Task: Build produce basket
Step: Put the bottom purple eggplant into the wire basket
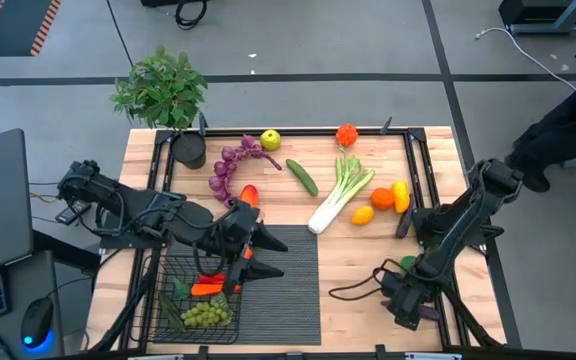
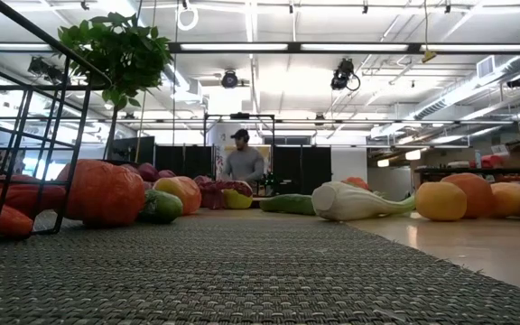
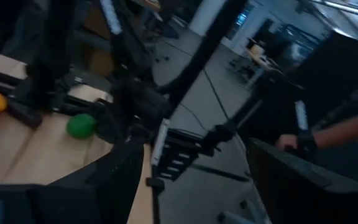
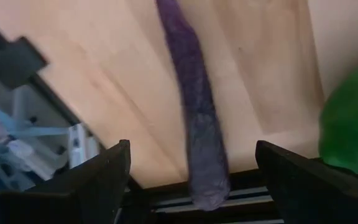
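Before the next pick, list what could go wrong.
1. The left pincer, open, hangs high above the mat by the basket; lowering could catch the wire.
2. The right pincer, open, straddles the eggplant near the table edge; a poor grip might push it off.
3. The round green toy beside it may roll.

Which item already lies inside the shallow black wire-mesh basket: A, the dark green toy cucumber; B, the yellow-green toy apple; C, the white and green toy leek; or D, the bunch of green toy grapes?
D: the bunch of green toy grapes lies inside the black wire-mesh basket; leek, apple and cucumber lie out on the table.
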{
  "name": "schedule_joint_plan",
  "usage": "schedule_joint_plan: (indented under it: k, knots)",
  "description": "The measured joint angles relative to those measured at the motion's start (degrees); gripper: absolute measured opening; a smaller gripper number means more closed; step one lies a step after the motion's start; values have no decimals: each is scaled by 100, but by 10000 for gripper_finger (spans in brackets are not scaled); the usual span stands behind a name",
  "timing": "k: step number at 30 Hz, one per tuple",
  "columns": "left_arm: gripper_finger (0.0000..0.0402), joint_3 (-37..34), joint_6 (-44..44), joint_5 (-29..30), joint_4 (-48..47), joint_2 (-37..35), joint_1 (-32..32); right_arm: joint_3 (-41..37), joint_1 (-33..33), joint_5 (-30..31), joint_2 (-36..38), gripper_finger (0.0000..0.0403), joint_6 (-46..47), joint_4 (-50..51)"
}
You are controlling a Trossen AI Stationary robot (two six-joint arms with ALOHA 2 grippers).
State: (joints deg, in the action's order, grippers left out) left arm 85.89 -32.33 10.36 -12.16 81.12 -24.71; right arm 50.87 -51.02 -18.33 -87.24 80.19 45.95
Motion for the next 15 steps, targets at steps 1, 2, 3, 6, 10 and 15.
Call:
schedule_joint_plan:
  k: [1, 2, 3, 6, 10, 15]
  knots:
    - [288, 0, -3, 114, 1, 0, 2, 0, -33, 76, -60, 348, -5, 1]
    - [288, 0, -19, 230, 22, 0, 4, 0, -60, 121, -122, 348, -3, 2]
    - [288, 0, -81, 341, 72, 0, 4, 0, -74, 140, -189, 348, 11, -22]
    - [288, 0, -331, 601, 450, 3, 4, 2, -117, 204, -437, 348, 1, -94]
    - [288, 0, -305, 770, 941, 37, -31, 2, -150, 219, -758, 348, -43, -150]
    - [288, 0, -376, 913, 963, 37, -51, 2, -177, 343, -1073, 348, -228, -235]
